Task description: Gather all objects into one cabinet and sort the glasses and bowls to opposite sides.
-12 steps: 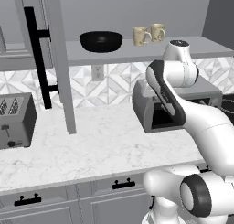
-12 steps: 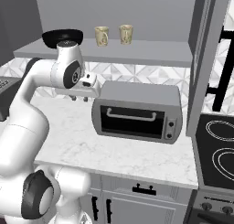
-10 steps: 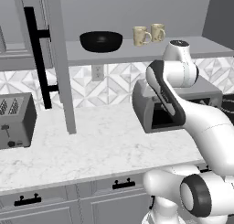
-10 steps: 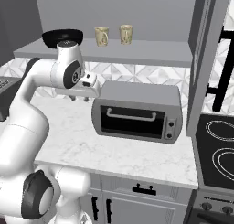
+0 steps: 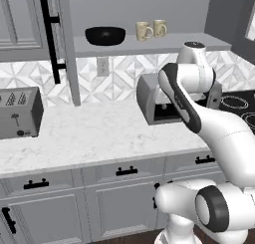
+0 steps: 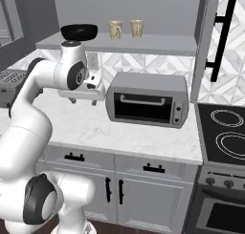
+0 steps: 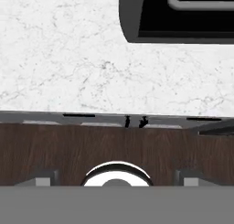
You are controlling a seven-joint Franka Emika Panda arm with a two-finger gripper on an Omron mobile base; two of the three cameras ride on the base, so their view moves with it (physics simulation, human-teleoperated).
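On the grey shelf (image 5: 164,45) of the open upper cabinet, a glossy black bowl (image 5: 104,35) sits at the left. Two cream mugs (image 5: 143,31) (image 5: 160,28) stand close together to its right. The right base view shows the same bowl (image 6: 79,31) and mugs (image 6: 115,29) (image 6: 137,28). My gripper (image 6: 83,102) hangs well below the shelf, pointing down over the floor just in front of the marble counter (image 6: 95,128). Its fingertips (image 7: 43,177) stand wide apart, open, with nothing between them.
The left cabinet door (image 5: 64,49) with its black bar handle (image 5: 50,39) stands open, and so does the right door (image 6: 210,42). A toaster (image 5: 17,111) sits at the far left of the counter. A stove (image 6: 222,132) lies to the right. Lower cabinets (image 5: 119,198) run below.
The whole scene has shifted slightly upward in both base views, so the camera has moved. The arm keeps its pose and the gripper stays open.
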